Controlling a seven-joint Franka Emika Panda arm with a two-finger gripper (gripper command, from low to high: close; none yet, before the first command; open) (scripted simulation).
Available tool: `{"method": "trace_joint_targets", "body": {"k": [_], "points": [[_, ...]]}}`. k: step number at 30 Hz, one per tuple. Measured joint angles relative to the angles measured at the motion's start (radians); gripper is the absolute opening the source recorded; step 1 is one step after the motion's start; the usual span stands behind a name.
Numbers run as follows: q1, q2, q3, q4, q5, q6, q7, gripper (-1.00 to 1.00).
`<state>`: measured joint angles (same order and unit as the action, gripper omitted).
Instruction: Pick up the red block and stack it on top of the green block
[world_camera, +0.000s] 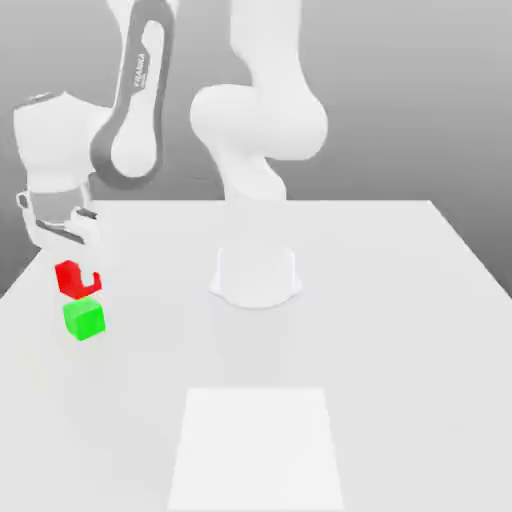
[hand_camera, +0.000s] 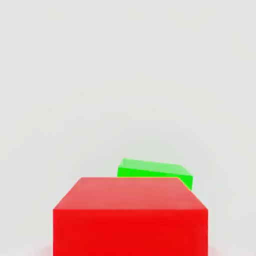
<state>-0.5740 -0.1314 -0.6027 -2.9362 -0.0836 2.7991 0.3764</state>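
Exterior view: the white arm (world_camera: 140, 100) reaches from its base (world_camera: 255, 275) on the white table (world_camera: 400, 330) out toward the nine o'clock side of the scene. The gripper (world_camera: 75, 262) points down, closed on the red block (world_camera: 72, 277), which hangs clear of the table. The green block (world_camera: 84, 319) rests on the table just beneath the red block, slightly toward five o'clock of it; a thin gap appears between the two, though whether they touch cannot be told for certain. Both blocks lie at about nine o'clock from the base, near the table's edge on the exterior view's left. A paler square patch (world_camera: 258, 445) marks the table at six o'clock from the base.

Hand view: the red block (hand_camera: 130, 217) sits nearest the camera and partly covers the green block (hand_camera: 155, 170) behind it, with bare table (hand_camera: 125, 75) beyond.
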Motion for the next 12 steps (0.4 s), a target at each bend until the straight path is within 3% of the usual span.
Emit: {"method": "trace_joint_targets", "body": {"k": [12], "points": [[0.064,0.122,-0.015,0.004,0.169,0.102,-0.117,-1.00]]}}
